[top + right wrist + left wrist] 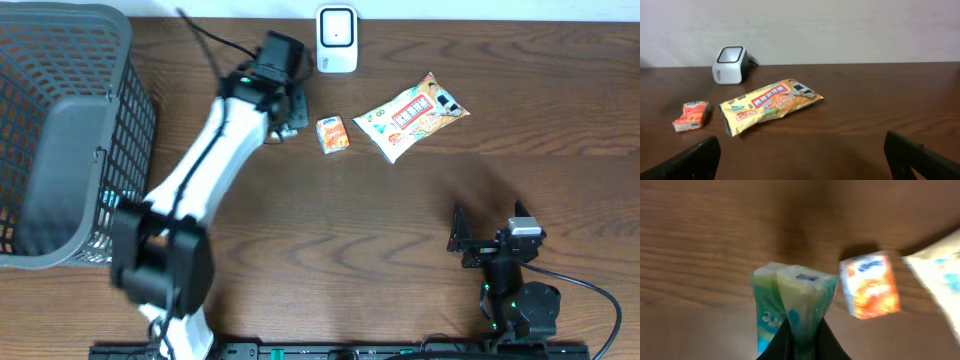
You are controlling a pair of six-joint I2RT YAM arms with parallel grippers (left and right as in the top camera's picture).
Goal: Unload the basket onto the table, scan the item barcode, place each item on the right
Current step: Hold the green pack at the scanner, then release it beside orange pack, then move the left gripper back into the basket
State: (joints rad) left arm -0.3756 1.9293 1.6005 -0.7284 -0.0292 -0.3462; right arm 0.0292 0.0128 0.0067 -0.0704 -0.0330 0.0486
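Left gripper (pixel 802 339) clamps a green-and-blue packet (pixel 795 297) close beside the white scanner (pixel 337 40) on the counter (pixel 400 230); right gripper (pixel 489 237), well apart from the scanner, stands wide open.

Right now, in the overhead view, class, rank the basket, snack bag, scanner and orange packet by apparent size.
1. Grey basket, by far the largest.
2. Snack bag.
3. White scanner.
4. Orange packet, clearly smaller than the scanner.

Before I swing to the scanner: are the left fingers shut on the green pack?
Shut: in the left wrist view the dark fingers pinch the green pack at its lower end.
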